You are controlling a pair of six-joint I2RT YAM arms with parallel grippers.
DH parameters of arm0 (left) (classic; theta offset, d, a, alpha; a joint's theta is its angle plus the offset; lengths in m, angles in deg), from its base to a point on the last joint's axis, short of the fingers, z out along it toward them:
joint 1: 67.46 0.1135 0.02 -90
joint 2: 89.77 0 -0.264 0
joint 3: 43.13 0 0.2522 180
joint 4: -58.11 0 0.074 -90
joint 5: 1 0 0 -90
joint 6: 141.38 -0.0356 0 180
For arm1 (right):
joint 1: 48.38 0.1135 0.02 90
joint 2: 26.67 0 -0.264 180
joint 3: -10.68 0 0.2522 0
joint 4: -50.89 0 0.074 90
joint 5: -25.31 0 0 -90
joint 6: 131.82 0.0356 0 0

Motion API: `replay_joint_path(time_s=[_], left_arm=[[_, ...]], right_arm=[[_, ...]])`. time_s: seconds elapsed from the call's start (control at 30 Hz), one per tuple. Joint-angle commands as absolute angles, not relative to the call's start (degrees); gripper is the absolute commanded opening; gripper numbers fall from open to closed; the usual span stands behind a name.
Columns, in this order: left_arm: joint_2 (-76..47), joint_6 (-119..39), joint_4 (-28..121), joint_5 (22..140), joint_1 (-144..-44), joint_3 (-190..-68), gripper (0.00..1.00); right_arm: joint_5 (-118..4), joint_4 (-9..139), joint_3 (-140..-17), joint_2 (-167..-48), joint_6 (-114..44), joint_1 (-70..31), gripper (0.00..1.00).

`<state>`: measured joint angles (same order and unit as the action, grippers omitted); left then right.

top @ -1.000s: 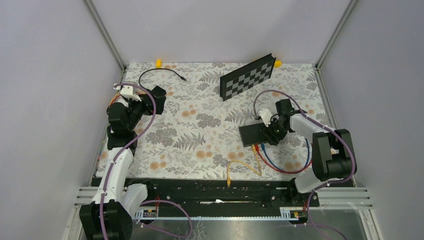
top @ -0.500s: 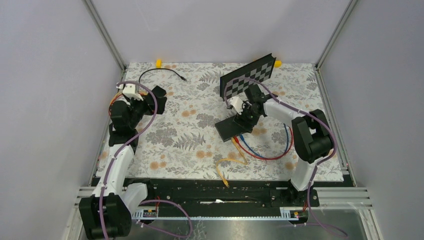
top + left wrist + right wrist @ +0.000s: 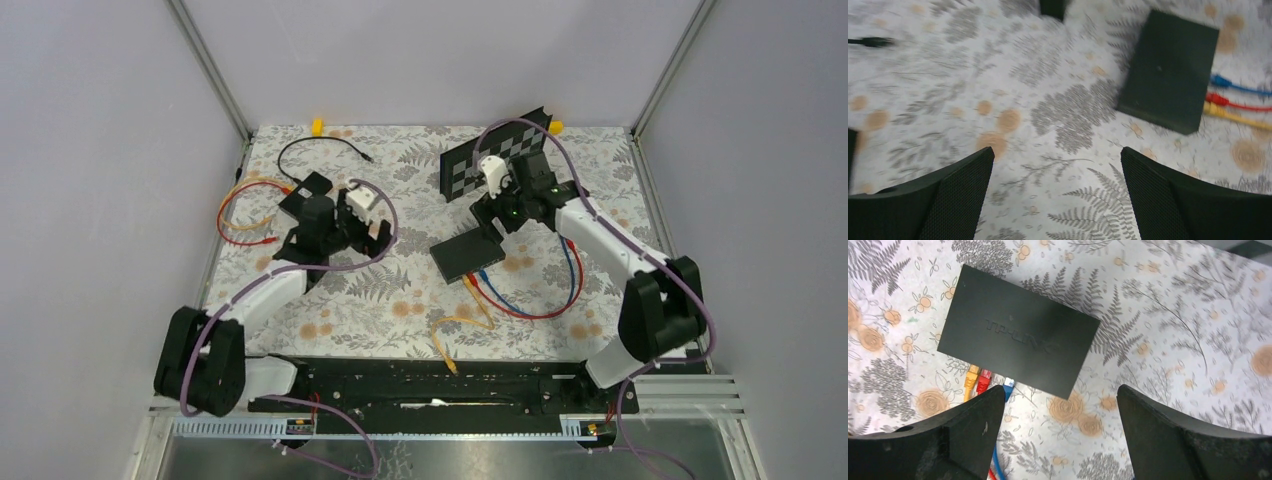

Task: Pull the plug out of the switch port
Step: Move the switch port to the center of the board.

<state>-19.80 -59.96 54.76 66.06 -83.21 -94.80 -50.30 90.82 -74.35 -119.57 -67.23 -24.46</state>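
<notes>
The black switch (image 3: 468, 254) lies flat on the floral mat in the middle. Yellow (image 3: 971, 377), red (image 3: 984, 379) and blue (image 3: 1008, 385) plugs sit side by side in its near edge. The red and blue cables loop toward the right, the yellow one runs toward the front. My right gripper (image 3: 492, 213) is open and empty, above and just behind the switch (image 3: 1018, 337). My left gripper (image 3: 378, 236) is open and empty, left of the switch (image 3: 1170, 70), with bare mat between its fingers. The three plugs also show at the right of the left wrist view, the red one (image 3: 1217, 98) in the middle.
A checkerboard panel (image 3: 497, 155) leans at the back, behind the right arm. A loose black cable (image 3: 320, 145) lies at the back left. Red and yellow cables (image 3: 245, 212) curl at the left edge. The yellow cable's free end (image 3: 455, 358) lies near the front rail.
My right gripper slid the switch left, then let go and rose behind it. My left arm swung from the left edge toward the middle, leaving red and yellow cables behind.
</notes>
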Motion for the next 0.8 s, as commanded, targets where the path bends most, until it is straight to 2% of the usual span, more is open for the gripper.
replay_joint_path(time_s=[0.0,0.23,0.53,0.77], left_arm=[[-12.8,-66.0,57.4,63.9,-87.5,-98.0,0.99],[-0.9,-64.0,58.5,63.9,-93.9,-102.9,0.99],[7.5,-60.6,61.8,63.1,-97.7,-106.8,0.99],[12.1,-56.6,65.8,59.3,-97.7,-108.3,0.99]], right_arm=[[-49.6,90.9,-71.6,-111.6,-57.8,-28.1,0.89],[-45.1,93.0,-63.1,-105.0,-55.0,-33.5,0.89],[-40.5,92.3,-54.8,-99.6,-56.2,-36.7,0.85],[-36.6,91.1,-53.0,-105.0,-58.1,-36.7,0.83]])
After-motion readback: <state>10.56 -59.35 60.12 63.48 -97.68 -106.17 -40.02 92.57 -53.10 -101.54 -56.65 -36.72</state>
